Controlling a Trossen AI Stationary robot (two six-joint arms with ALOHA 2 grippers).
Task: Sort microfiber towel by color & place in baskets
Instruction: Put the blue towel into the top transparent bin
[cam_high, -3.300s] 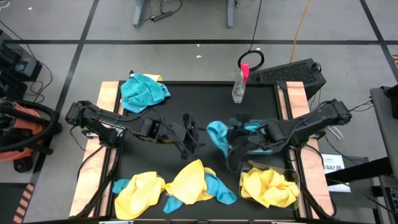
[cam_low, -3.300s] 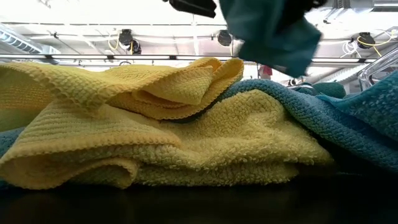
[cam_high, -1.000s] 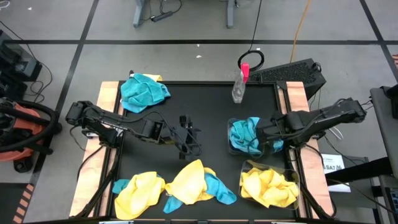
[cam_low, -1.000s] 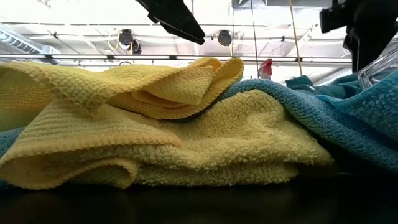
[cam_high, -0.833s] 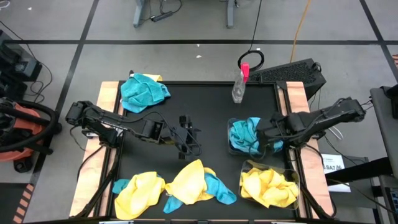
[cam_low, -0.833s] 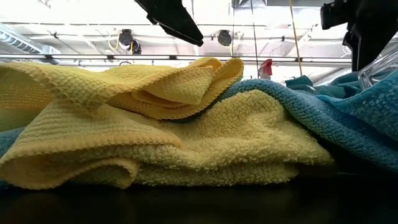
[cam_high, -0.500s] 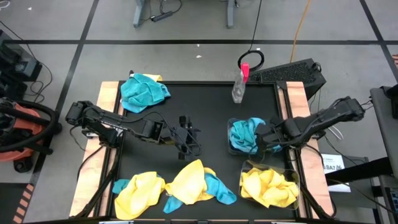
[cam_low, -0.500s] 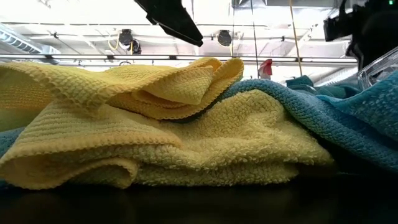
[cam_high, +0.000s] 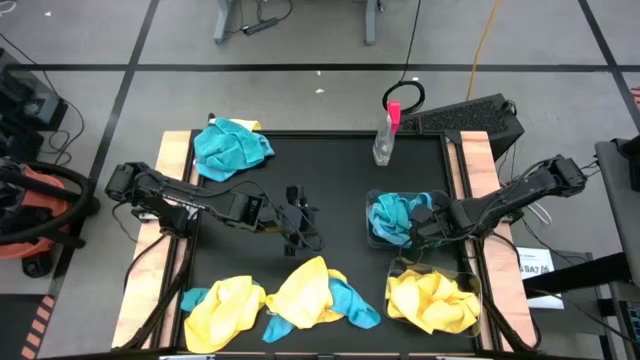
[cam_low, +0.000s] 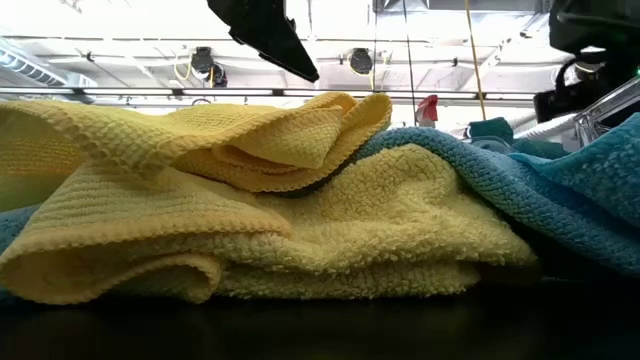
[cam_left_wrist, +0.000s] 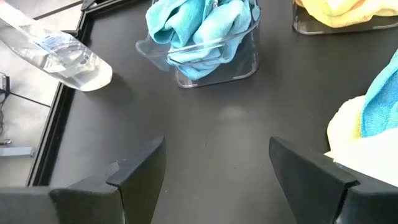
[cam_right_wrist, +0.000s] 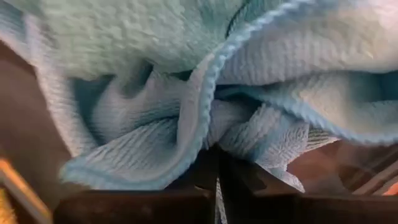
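Towels: soft, light, limp, nappy weave, nothing fragile; likely to drape and drag neighbours along. Best taken at a raised fold or bunched ridge, pinched from above.

Blue towel (cam_high: 392, 216) sits heaped in the upper clear basket (cam_high: 372, 236), right side of table. Right gripper (cam_high: 427, 224) down at that basket, fingers pressed together, blue folds right against the tips; whether cloth is caught between them, cannot tell.

Yellow towel (cam_high: 432, 302) fills the lower basket (cam_high: 394, 268).

Loose pile at front edge: yellow (cam_high: 224, 306), yellow (cam_high: 307, 292), blue (cam_high: 351, 304) tucked between and overlapping. Another blue towel (cam_high: 231, 147) at far left corner.

Left gripper (cam_high: 296, 223) mid-table, fingers spread wide, empty, near the front pile but well above it.
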